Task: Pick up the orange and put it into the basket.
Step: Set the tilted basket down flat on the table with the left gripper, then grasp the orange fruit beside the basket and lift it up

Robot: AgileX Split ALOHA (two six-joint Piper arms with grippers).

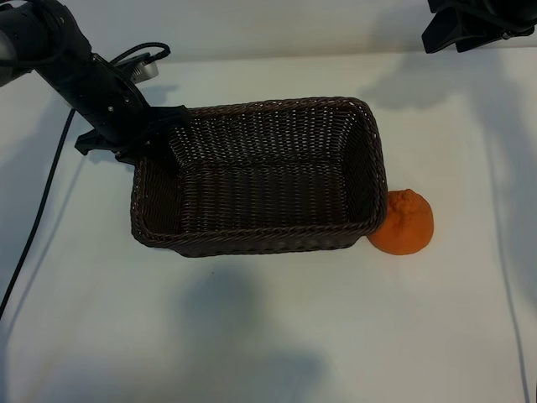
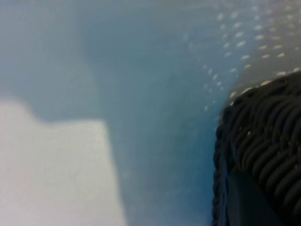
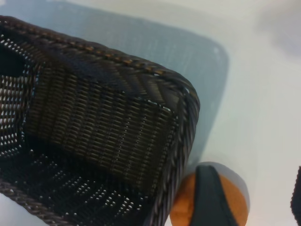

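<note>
Orange point(image 1: 403, 222) beside basket point(image 1: 260, 239), half-hidden | left pincer point(image 1: 164, 134) clamps rim | right pincer wide

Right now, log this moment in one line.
left gripper: gripping basket rim | right gripper: open, above orange | orange: on table, touching basket

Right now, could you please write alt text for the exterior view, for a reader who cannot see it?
A dark woven basket sits empty on a white table, with the orange touching its outside right corner. The left claw is at the basket's left rim; the right arm is parked at the top right edge.
</note>
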